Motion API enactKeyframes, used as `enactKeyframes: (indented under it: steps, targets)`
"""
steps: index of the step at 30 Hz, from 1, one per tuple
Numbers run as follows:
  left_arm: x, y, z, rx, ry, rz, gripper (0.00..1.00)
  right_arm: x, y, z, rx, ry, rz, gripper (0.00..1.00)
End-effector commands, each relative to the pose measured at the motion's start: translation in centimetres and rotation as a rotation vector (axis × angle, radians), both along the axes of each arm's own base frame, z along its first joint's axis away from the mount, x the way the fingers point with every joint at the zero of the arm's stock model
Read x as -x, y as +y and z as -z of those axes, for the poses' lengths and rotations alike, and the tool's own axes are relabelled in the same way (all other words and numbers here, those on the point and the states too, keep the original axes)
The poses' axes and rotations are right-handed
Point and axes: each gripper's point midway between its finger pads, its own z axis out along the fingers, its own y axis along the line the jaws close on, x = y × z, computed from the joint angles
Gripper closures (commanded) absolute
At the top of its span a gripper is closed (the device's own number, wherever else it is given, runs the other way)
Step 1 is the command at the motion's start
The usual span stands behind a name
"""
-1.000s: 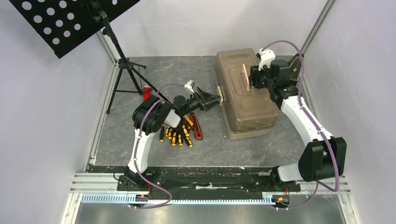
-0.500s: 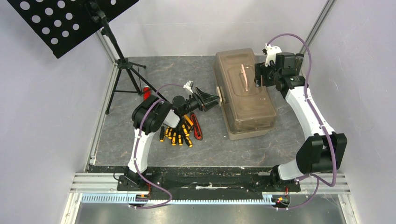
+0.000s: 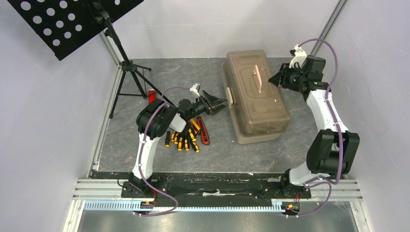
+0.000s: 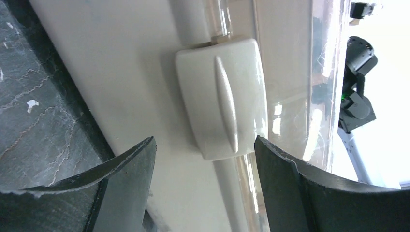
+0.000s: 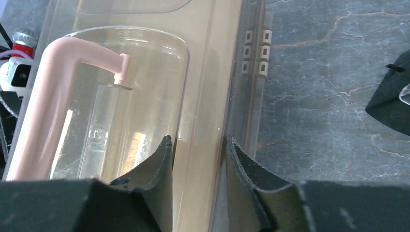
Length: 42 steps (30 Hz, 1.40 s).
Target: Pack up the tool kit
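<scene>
The tan-brown toolbox point(image 3: 256, 104) lies shut at the back right, its pale handle point(image 3: 259, 79) standing up from the lid. My left gripper point(image 3: 218, 103) is open and points at the pale latch point(image 3: 230, 102) on the box's left end. In the left wrist view that latch point(image 4: 222, 96) sits just beyond the spread fingertips point(image 4: 136, 157). My right gripper point(image 3: 279, 79) is at the box's far right edge, its jaws closed on the lid's rim point(image 5: 205, 96). The handle point(image 5: 41, 106) is to their left. Yellow-and-black screwdrivers point(image 3: 183, 138) and a red knife point(image 3: 204, 130) lie under the left arm.
A black music stand point(image 3: 72, 21) on a tripod point(image 3: 128, 72) fills the back left corner. A red bar-shaped piece point(image 3: 152, 95) lies near its legs. Pale walls close in the mat on the left, right and back.
My right gripper drew back from the handle and closed on the right edge of the lid. The handle stayed up, and the box shifted slightly right. The left arm held still.
</scene>
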Motion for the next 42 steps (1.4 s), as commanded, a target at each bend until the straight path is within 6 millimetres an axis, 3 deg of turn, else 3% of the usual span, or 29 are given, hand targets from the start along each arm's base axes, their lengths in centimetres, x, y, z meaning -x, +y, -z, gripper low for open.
enactKeyframes:
  steps: [1,14,21,31,42]
  targets:
    - [-0.2,0.7,-4.8,0.084,-0.09,-0.012,0.19,5.7,-2.3,12.1,-0.016,0.404,0.057,0.77]
    - [-0.4,-1.2,-7.3,0.157,-0.091,0.022,0.19,5.5,-2.8,12.7,-0.02,0.406,0.051,0.8]
    - [-2.0,-2.7,-6.5,0.153,-0.076,0.031,0.19,5.7,-2.9,13.2,0.009,0.418,0.046,0.8]
    - [-2.0,-3.2,-4.0,0.11,-0.041,0.037,0.19,5.8,-2.7,13.6,0.023,0.429,0.037,0.8]
    - [-1.2,-4.9,-5.5,0.169,-0.095,0.109,0.19,6.3,-2.0,15.4,0.086,0.486,0.001,0.8]
